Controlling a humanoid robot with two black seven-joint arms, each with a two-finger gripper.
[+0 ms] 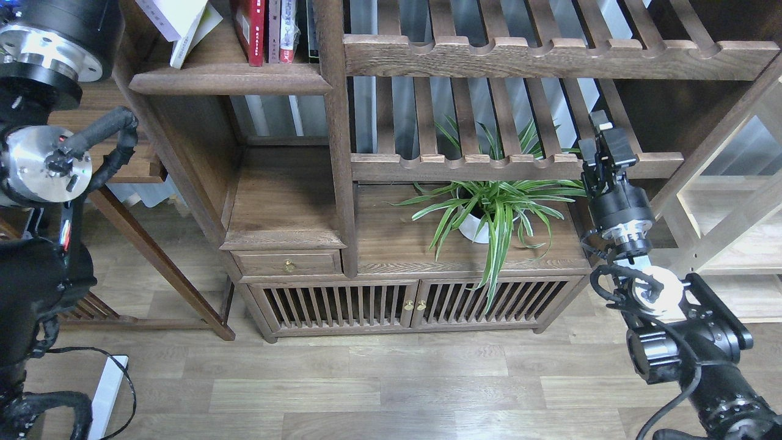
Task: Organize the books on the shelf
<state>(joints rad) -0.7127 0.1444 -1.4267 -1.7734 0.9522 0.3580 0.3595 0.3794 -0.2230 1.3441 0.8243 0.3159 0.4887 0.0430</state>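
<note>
Showing the books at 11 o'clock of the head view: white paperback (168,17) tilted over a pale one beneath it, dark red book (253,30) upright just to its right, the last two resting on the shelf (229,79), a dark board with moulded front edge. Left arm filling the 9-to-10 o'clock margin; left pincer out of frame, state impossible to tell. Right pincer (602,150) at 3 o'clock, near the slatted rack (464,164) and above the potted plant (489,214), holding nothing, dark fingers apart. Judged step: moving the white book. Best done by guiding it gently toward the red book, keeping the spine outward.
</note>
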